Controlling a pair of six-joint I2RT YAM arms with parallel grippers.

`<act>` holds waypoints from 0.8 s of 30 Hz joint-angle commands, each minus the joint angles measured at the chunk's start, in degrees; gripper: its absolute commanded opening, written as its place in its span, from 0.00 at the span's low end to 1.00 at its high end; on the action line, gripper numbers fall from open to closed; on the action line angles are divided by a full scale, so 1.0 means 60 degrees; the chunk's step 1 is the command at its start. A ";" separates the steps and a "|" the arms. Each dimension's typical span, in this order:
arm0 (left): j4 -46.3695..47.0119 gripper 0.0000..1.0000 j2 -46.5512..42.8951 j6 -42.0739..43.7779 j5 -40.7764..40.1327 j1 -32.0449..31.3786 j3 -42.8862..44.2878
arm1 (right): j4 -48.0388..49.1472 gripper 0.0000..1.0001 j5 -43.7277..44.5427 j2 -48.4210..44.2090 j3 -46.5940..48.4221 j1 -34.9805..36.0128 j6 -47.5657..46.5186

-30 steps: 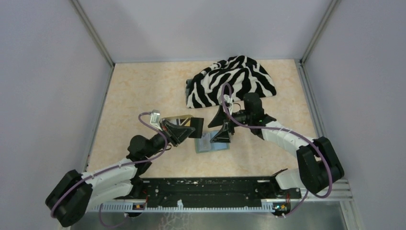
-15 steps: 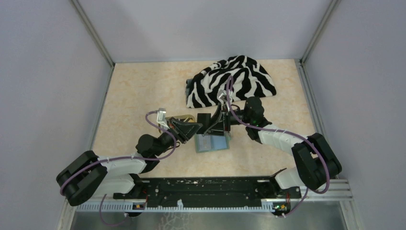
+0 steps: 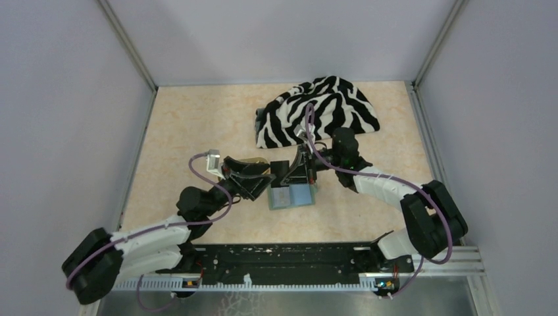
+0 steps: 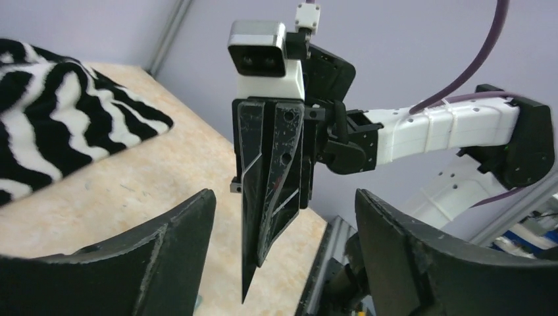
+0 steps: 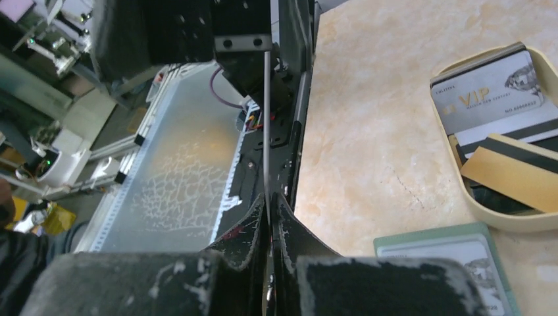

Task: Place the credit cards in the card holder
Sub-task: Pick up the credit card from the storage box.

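Step in hand: your right tool (image 5: pixel 269 201) holds one dark card (image 5: pixel 266 118) by an edge above the counter (image 3: pixel 197 131), just at 11 o'clock of the card holder (image 3: pixel 293 196).
Right side: the tool is narrow and clamped on that card, which its wrist view shows edge-on as a thin line.
Left side: your left tool (image 3: pixel 260 182) is spread wide with nothing in it, at 9 o'clock of the holder and facing the right tool.
Holder: it lies open and flat at mid-counter, with a sage-green rim and a paler blue-grey inside. You cannot tell whether a card already sits in it.
Spare cards (image 5: pixel 490 92): a silver one, a dark striped one and a yellow-orange one overlap in the tan tray (image 5: pixel 520 220), at 10 o'clock of the holder.
Next move, likely: close your left tool on the card, then open the right one to regrip it. The thin plastic may skid unless your left tool grips it firmly.
Background: a zebra cloth (image 3: pixel 322 108) lies at 12 o'clock.
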 commanded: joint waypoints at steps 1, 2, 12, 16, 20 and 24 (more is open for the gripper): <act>-0.4851 0.86 -0.1878 0.1591 0.0245 0.0092 0.1046 | -0.3229 0.00 -0.1075 -0.0095 0.1123 0.0201 -0.3255; -0.5986 0.88 -0.2105 0.1801 0.0241 0.0127 0.1313 | -0.3630 0.00 -0.1103 -0.0110 0.1218 0.0244 -0.3661; -0.8671 0.83 -0.1793 0.2010 0.1087 0.0329 0.2789 | -0.5516 0.00 -0.1223 -0.0129 0.1662 0.0603 -0.5691; -0.8007 0.71 -0.1426 0.1666 0.1788 0.0321 0.2834 | -0.5647 0.00 -0.1142 -0.0126 0.1678 0.0602 -0.5800; -0.7570 0.61 -0.1184 0.1518 0.2247 0.0330 0.2831 | -0.5727 0.00 -0.1076 -0.0097 0.1688 0.0618 -0.5863; -0.7162 0.52 -0.0998 0.1441 0.2613 0.0325 0.2779 | -0.5747 0.00 -0.1054 -0.0043 0.1718 0.0618 -0.5924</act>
